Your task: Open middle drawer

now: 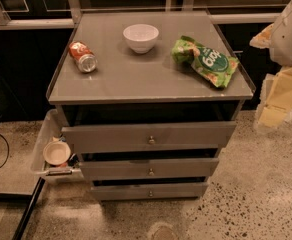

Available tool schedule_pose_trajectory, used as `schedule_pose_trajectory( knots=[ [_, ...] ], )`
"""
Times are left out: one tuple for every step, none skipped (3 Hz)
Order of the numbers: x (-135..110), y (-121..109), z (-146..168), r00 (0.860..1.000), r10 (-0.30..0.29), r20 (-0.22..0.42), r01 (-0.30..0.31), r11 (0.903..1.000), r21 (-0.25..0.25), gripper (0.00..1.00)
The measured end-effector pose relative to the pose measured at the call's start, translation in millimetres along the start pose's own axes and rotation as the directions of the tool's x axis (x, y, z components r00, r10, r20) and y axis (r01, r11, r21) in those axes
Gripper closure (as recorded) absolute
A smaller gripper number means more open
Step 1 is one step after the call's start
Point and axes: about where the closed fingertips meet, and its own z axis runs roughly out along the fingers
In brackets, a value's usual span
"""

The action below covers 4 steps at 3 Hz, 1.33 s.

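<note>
End effector point(280, 98) hangs off the right edge of the counter point(136, 79); it is wide open. Middle drawer point(186, 168) lies down-left of it, well apart, seemingly shut. Approach stage: next, reach its knob point(151, 172) squarely

Across the green snack bag point(206, 60) on the surface point(136, 81): big white lettering, tilted, reads roughly as "good", not certain. On the red can point(82, 56): pale marks, too small to read. Gripper point(281, 99) at the right edge, beside the surface.
</note>
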Motion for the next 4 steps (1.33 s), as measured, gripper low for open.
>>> schedule_pose_trajectory(
  knots=[
    [0, 0, 1, 1.0, -0.001, 0.004, 0.001, 1.0, -0.001, 0.0],
    [9, 12, 27, 1.0, -0.012, 0.023, 0.013, 0.9992, -0.038, 0.0],
    [25, 33, 71, 0.998, -0.04, 0.047, 0.043, 0.996, -0.079, 0.0],
    [44, 67, 125, 0.998, -0.042, 0.04, 0.048, 0.9875, -0.15, 0.0]
  ],
)
